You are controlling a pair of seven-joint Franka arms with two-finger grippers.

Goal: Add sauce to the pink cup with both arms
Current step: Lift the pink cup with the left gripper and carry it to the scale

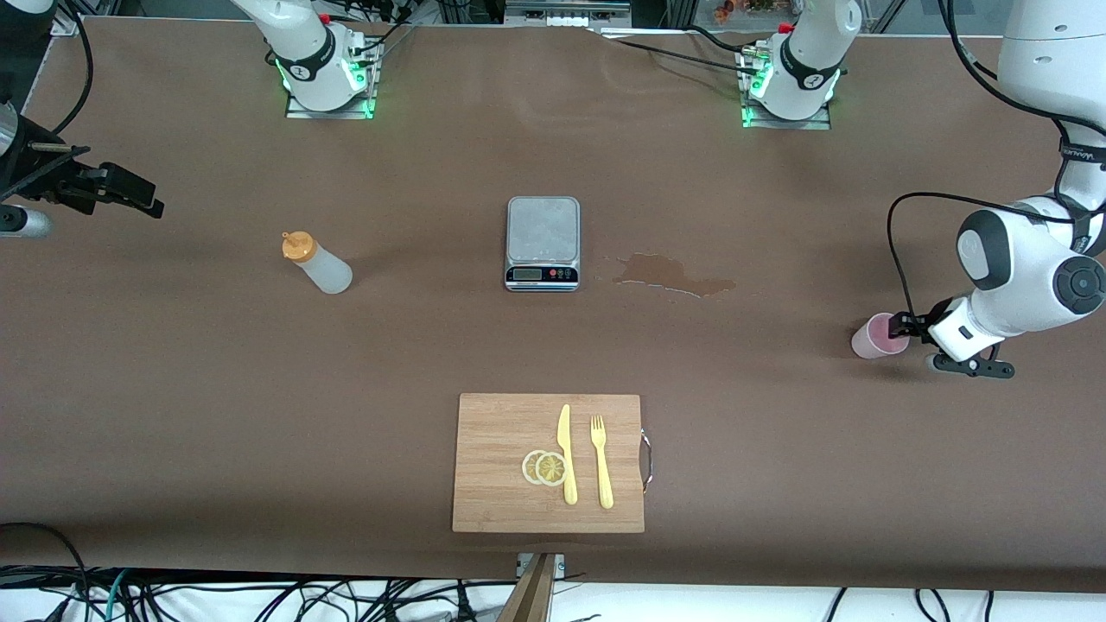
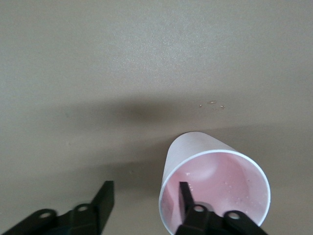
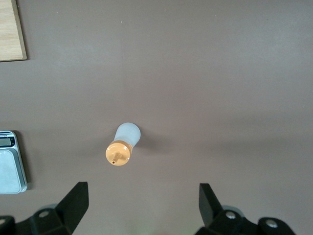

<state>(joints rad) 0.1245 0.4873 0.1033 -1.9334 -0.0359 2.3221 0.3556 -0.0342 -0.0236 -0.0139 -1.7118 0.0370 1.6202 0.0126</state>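
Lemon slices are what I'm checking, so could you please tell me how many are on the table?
2. Both lemon slices lie overlapping on the wooden cutting board, beside the yellow knife, one partly under the other. None seems hidden.

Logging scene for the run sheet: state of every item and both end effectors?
Pink cup: upright, one finger of the left end effector inside its rim, one outside.
Sauce bottle: upright, capped, untouched.
Right end effector: open, waiting above the bottle.
Scale: nothing on it.
Knife, fork, lemon slices: lying on the cutting board.
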